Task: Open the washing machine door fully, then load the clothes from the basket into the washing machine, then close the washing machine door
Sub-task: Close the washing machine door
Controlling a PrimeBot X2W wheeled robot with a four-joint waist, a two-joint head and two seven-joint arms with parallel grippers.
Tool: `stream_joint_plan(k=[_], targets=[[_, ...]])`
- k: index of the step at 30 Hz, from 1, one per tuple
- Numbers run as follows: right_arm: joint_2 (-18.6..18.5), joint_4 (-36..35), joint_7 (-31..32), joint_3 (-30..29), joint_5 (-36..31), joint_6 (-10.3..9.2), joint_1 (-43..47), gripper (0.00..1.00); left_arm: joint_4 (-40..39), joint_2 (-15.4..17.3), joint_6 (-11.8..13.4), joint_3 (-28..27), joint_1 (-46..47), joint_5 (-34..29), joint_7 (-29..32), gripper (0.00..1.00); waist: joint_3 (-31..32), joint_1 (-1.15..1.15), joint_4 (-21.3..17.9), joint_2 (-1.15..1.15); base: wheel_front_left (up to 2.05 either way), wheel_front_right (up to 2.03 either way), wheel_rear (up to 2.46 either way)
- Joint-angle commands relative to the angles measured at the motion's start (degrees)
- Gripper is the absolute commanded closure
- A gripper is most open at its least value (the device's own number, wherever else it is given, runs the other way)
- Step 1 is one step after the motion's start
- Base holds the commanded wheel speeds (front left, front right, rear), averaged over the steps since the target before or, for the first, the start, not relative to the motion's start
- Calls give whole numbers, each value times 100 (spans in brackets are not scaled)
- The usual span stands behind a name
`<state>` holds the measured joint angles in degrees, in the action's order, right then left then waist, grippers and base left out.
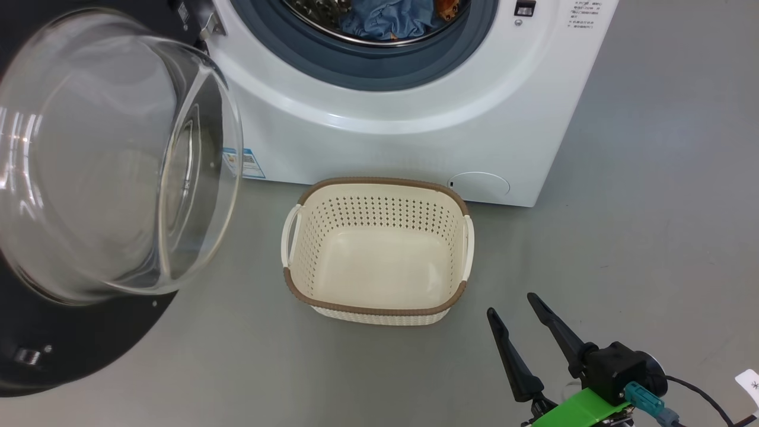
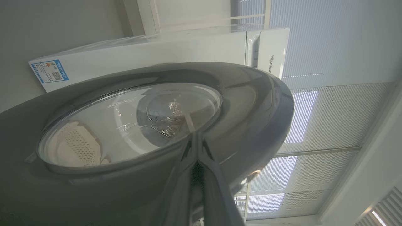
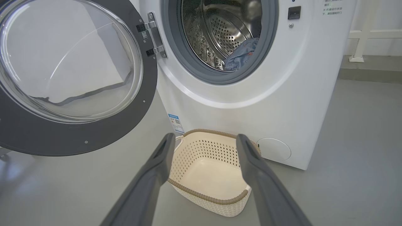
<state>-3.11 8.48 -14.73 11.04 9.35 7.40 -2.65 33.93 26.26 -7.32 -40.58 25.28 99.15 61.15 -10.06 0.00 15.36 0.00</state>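
Observation:
The washing machine stands with its door swung wide to the left, the glass bowl facing me. Blue clothes lie inside the steel drum, and they show again as clothes in the right wrist view. The basket sits on the floor before the machine with nothing in it. My right gripper hovers open, to the right of the basket and nearer to me than it. In its own view the right gripper frames the basket. My left gripper is shut, its tips against the door's glossy outer face.
Grey floor spreads to the right of the machine. A round white flap and a blue label mark the machine's lower front. A white rail stands behind the machine on the right.

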Motion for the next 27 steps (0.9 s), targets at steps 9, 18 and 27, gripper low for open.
stream_joint_plan(k=[9, 18, 27], targets=[[24, -88, -27, 121, 116, 9, 34, 0, -925, -272, -16, -50, -250, 105, 912, 100, 65, 0, 66, 0, 0, 0, 0], [24, -73, -27, 176, 201, 9, 18, 0, -1751, -880, -16, 89, -427, 154, 1475, 100, 73, 0, 38, 0, 0, 0, 0], [24, -129, -27, 171, 304, 9, 72, 0, -2594, -1706, -16, 145, -727, 171, 1720, 100, 144, 0, -190, 0, 0, 0, 0]])
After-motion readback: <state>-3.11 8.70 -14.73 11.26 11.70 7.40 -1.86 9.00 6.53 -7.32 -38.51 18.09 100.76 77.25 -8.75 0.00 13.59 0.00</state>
